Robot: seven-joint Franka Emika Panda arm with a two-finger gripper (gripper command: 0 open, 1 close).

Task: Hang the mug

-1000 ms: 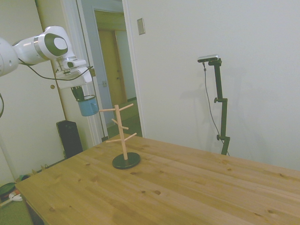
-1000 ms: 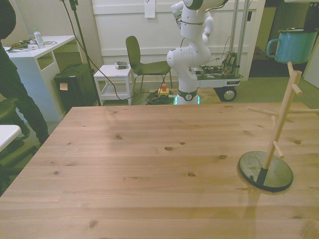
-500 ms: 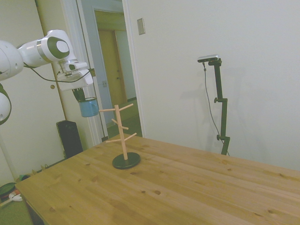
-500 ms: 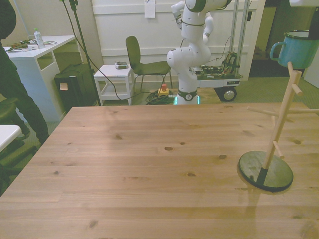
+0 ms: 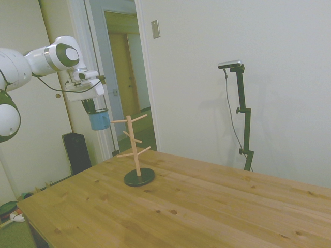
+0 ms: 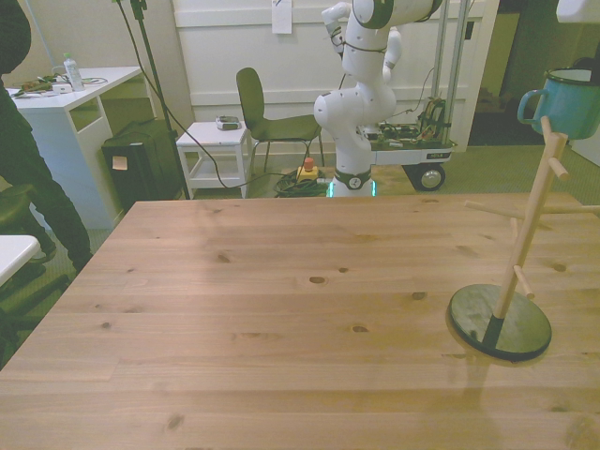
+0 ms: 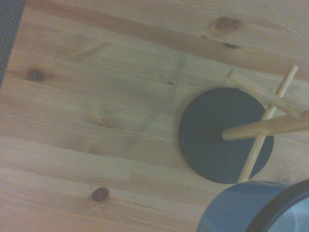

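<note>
Since the earlier frame, mug (image 5: 99, 120) has neared stand (image 5: 135, 150); gripper (image 5: 92, 107) clamped on its rim; align handle with top peg.

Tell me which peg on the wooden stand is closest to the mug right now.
The topmost peg on the stand, pointing toward the arm in the side view. Its tip is level with the mug in the gripper; the other pegs sit lower or point away.

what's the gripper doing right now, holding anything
Gripper: shut on the mug, fingers reaching into it from above, carrying it in the air beside the top of the peg stand.
</note>
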